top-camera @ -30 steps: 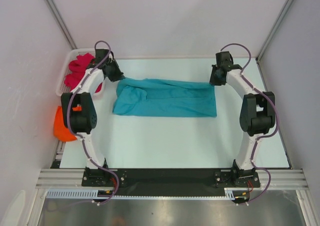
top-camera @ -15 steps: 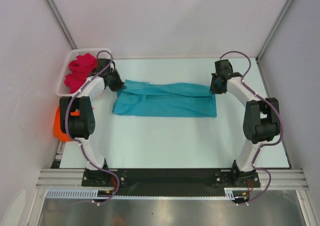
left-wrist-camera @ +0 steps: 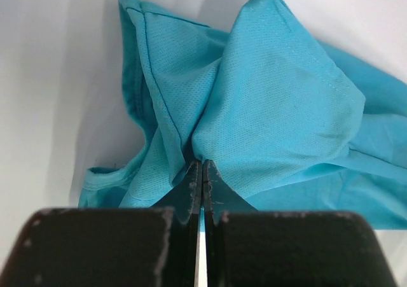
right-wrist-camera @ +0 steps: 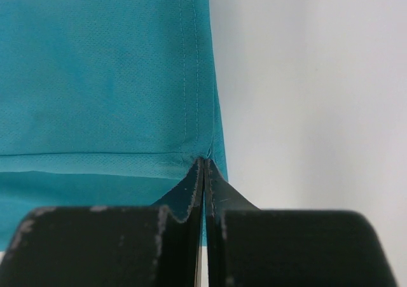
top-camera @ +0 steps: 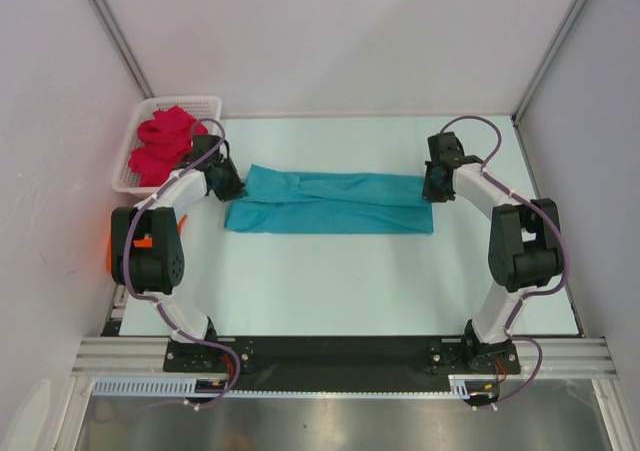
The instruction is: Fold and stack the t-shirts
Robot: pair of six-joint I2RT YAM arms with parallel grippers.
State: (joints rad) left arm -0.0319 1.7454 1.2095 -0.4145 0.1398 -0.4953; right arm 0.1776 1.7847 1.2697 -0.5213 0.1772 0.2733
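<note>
Stretching across the tabletop (top-camera: 350, 281) right of the basket (top-camera: 205, 102), the teal shirt (top-camera: 330, 203) lies as a long folded band. The left pincer (top-camera: 232, 185) is pinched tight on its bunched end nearest the basket; the right pincer (top-camera: 428, 187) grips the hemmed corner farthest from it. The pink shirt (top-camera: 160, 147) sits inside the basket; the orange shirt (top-camera: 108, 259) peeks out just nearer than it.

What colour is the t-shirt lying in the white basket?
Crimson-pink t-shirt; the top external view shows it best.

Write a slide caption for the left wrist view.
Left gripper shut on a bunched corner of the teal t-shirt.
</note>
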